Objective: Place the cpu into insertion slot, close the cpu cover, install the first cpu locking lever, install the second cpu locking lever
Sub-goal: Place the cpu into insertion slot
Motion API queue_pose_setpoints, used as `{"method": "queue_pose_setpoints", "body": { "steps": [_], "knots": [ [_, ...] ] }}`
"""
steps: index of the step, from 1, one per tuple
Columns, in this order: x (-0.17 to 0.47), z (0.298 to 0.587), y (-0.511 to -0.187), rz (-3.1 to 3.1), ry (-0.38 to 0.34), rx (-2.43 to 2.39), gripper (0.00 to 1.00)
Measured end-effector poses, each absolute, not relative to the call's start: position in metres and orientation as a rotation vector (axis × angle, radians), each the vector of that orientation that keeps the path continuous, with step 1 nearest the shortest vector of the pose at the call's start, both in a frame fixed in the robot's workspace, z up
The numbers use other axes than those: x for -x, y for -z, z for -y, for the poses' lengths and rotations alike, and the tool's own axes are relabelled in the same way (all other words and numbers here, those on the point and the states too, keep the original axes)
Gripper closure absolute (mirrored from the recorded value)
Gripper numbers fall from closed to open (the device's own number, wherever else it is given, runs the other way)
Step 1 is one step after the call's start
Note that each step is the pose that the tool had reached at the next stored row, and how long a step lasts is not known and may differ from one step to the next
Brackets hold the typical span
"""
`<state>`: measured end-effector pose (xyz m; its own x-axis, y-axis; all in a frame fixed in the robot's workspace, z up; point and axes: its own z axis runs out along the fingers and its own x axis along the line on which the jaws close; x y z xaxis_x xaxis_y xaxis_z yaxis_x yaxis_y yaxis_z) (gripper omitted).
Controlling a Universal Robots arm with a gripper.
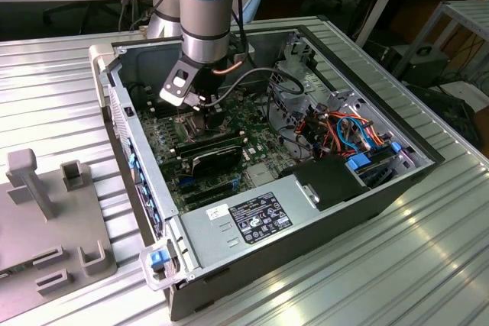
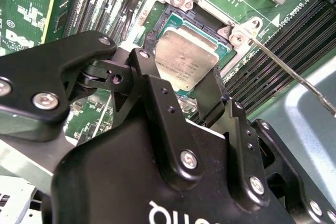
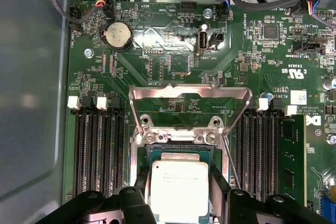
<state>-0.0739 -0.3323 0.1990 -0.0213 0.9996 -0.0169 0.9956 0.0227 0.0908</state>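
Observation:
My gripper (image 1: 197, 108) is down inside the open computer case, over the motherboard. In both wrist views its black fingers (image 3: 143, 182) sit against two opposite sides of the cpu (image 3: 179, 188), a flat silver-tan square, so the gripper (image 3: 179, 181) is shut on it. The cpu (image 2: 184, 62) lies in or just above the insertion slot (image 3: 178, 153); I cannot tell whether it is seated. The cpu cover (image 3: 189, 93), a grey metal frame, stands swung open beyond the slot. One thin locking lever (image 2: 294, 74) sticks up free beside the slot, also seen as a lever (image 3: 230, 163) in the first wrist view.
Rows of black memory slots (image 3: 100, 150) flank the slot on both sides. A black card (image 1: 218, 159), a power supply (image 1: 256, 215) and coloured cables (image 1: 344, 131) fill the case. The case wall (image 3: 31, 103) is close. A grey fixture (image 1: 46, 219) stands at the exterior view's left.

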Motion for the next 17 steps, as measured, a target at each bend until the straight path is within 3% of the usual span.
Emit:
{"method": "queue_pose_setpoints", "body": {
  "steps": [17],
  "knots": [
    [0.0724, 0.3324, -0.1963, -2.199, -0.083, -2.136, 0.45]
  ]
}}
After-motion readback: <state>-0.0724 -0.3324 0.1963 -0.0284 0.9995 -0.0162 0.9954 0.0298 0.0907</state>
